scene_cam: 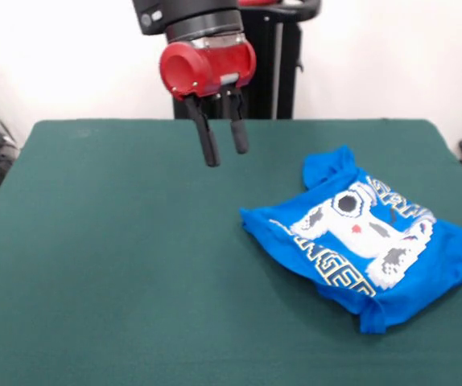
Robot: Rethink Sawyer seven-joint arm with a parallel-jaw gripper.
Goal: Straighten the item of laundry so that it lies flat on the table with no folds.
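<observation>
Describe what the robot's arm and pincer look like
The arm ends in a black cylindrical segment with a silver ring beneath it, then a glossy red rounded wrist housing. The pincer has two long, slim black fingers. No cables or markings show on it.

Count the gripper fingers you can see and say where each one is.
2. Both fingers hang above the table, apart from the T-shirt: one black finger on the picture's left, the other just right of it, with a gap between.

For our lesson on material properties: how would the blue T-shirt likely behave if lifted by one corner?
The blue T-shirt already lies rumpled with folded edges, so it would probably droop limply. It looks thin, likely light. On the felt-like table, pushing might bunch it rather than slide it.
</observation>
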